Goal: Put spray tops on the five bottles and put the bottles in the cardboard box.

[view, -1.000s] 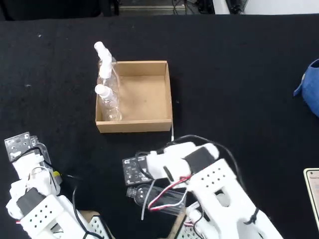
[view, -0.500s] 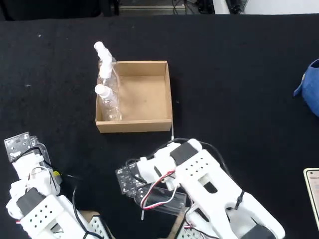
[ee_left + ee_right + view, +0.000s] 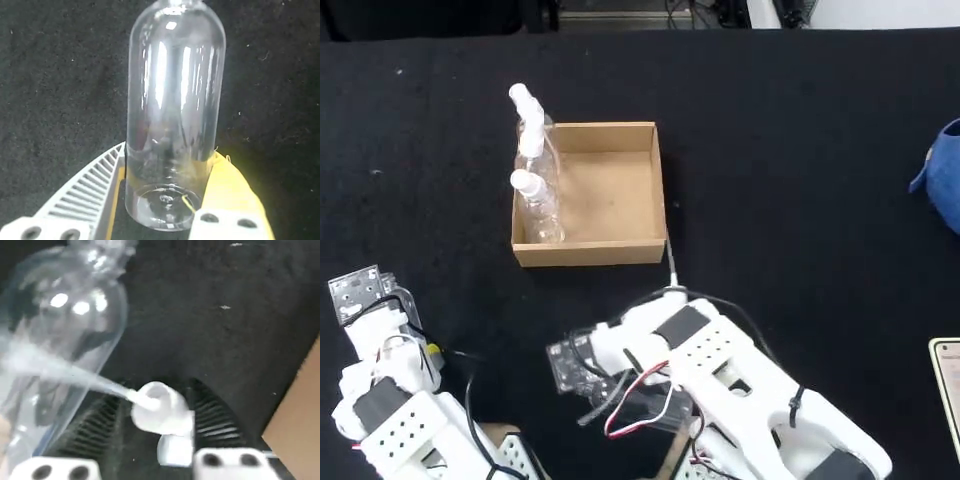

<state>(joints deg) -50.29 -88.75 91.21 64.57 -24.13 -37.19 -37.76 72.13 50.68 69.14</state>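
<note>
A clear bottle (image 3: 172, 100) with no top sits base-first between the white and yellow fingers of my left gripper (image 3: 170, 150), which is shut on it. My right gripper (image 3: 159, 425) is closing on a white spray top (image 3: 155, 407); its thin tube (image 3: 65, 371) slants toward a clear bottle (image 3: 60, 305) close in front. In the high view the right arm (image 3: 720, 370) lies at the near middle and the left arm (image 3: 380, 400) at the near left. The cardboard box (image 3: 588, 255) holds three capped bottles (image 3: 533, 135) (image 3: 538, 205) along its left wall.
A blue object (image 3: 942, 180) sits at the table's right edge, with a white card (image 3: 948, 370) nearer along the same edge. A brown cardboard edge (image 3: 300, 410) shows close beside the right gripper. Black cloth covers the table.
The right arm has swung left and toward the near edge, coming down to the spray top. The left arm and the box have stayed put.
</note>
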